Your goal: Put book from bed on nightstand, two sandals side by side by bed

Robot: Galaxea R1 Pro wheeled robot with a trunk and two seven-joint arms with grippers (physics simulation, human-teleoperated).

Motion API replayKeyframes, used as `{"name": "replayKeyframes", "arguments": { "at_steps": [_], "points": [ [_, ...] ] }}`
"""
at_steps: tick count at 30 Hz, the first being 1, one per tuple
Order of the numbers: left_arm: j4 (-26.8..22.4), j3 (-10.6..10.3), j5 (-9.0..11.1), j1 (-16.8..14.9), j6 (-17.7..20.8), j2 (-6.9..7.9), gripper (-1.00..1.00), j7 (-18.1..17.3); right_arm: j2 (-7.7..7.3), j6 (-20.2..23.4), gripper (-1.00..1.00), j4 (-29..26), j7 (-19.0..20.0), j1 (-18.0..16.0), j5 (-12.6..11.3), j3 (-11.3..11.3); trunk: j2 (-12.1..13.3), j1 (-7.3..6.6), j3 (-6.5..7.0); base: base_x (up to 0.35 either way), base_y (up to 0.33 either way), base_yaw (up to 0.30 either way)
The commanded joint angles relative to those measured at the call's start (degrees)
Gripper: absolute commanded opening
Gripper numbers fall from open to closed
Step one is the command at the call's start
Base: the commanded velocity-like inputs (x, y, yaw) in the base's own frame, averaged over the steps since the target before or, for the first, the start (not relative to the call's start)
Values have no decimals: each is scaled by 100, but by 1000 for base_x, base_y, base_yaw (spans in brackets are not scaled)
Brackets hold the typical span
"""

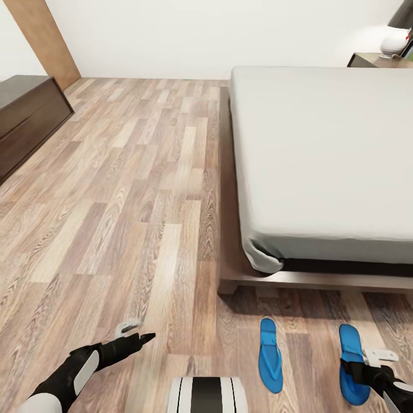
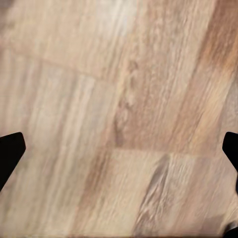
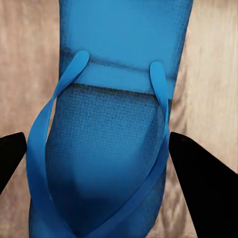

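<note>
Two bright blue sandals lie on the wood floor just past the bed's near end, roughly parallel and a gap apart: the left sandal (image 1: 269,355) and the right sandal (image 1: 348,344). My right gripper (image 1: 360,367) is closed on the right sandal (image 3: 114,148), its black fingers (image 3: 198,178) on either side of the sole and straps. My left gripper (image 1: 140,332) is open over bare floor (image 2: 124,124), well left of the sandals. The bed (image 1: 321,149) has a bare pale mattress. The nightstand (image 1: 373,59) stands at the bed's far right. The book is out of view.
A long low dark brown cabinet (image 1: 26,120) stands against the left wall. A white lamp (image 1: 394,41) sits on the nightstand. Wood-plank floor (image 1: 143,189) stretches between the cabinet and the bed. My own base (image 1: 206,394) shows at the bottom centre.
</note>
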Motion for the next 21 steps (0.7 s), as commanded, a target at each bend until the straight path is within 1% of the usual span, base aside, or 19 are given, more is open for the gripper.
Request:
{"name": "replayKeyframes", "arguments": {
  "at_steps": [1,5,11,13,16,21],
  "points": [
    [0,15,39,-1,49,-4,100,-11,-1,16,-100,-1,41,-1,-35,-36,-1,-1,-3,0,323,0],
    [0,12,39,-1,49,-8,100,-13,-2,-233,-100,-19,40,-1,-32,-38,-1,-1,-3,0,323,0],
    [0,15,46,-1,49,-8,100,-19,-6,-318,-100,-33,48,-1,-32,-39,-1,-1,-3,0,293,0],
    [0,15,47,-1,45,-8,100,-19,-6,-352,-100,-30,48,-1,-29,-39,-1,-1,-3,0,71,0],
    [0,15,48,-1,33,-15,100,-19,-6,-615,-100,-9,48,-1,-34,-39,-1,-1,-3,0,19,0],
    [0,9,48,-1,23,-15,100,-19,-6,-703,-100,1,49,-1,-34,-39,-1,-1,-3,0,2,0]
  ]
}}
